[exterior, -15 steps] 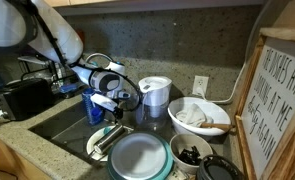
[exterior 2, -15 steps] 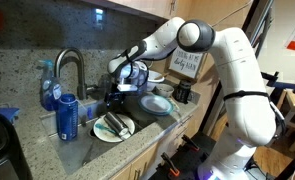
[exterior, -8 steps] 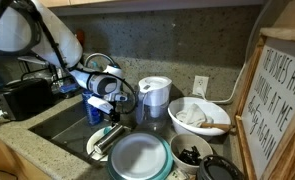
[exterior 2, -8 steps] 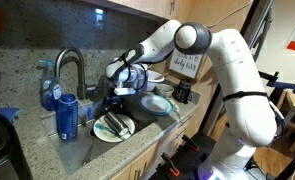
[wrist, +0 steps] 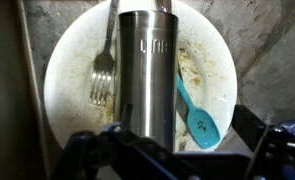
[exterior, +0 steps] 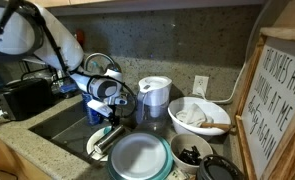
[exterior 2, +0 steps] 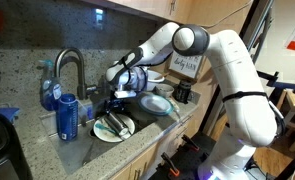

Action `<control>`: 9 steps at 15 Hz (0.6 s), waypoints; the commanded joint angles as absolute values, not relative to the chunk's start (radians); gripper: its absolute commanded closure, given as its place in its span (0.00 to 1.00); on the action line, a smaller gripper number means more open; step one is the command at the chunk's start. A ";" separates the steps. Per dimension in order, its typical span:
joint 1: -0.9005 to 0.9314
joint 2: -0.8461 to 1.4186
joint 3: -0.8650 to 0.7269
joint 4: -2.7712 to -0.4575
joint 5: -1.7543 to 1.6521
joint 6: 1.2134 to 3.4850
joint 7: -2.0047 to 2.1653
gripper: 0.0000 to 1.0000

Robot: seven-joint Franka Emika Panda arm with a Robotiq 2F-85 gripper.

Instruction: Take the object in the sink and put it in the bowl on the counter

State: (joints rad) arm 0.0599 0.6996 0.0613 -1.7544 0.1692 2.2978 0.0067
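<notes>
We're right above the sink (exterior: 49, 122), where the silver tumbler (wrist: 147, 75) lies flat on a dirty white plate (wrist: 67, 50), with a fork (wrist: 103, 75) on one side and a teal spoon (wrist: 197, 112) on the other. Our fingers (wrist: 90, 150) are spread wide, gripping nothing. The teal-rimmed plates sit on the counter (exterior: 27, 152) beside the sink.

That framed sign (exterior: 280, 92) is showing hand-lettered words, cut off at the edge: something like "...UR DISHES ARE / ...OOKING AT ME / ...AGAIN". The silver tumbler (wrist: 145, 75) is wearing a faint logo that's too blurry to read.
</notes>
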 commanded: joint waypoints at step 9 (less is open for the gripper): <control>0.049 0.701 0.046 -1.787 0.150 2.302 0.014 0.00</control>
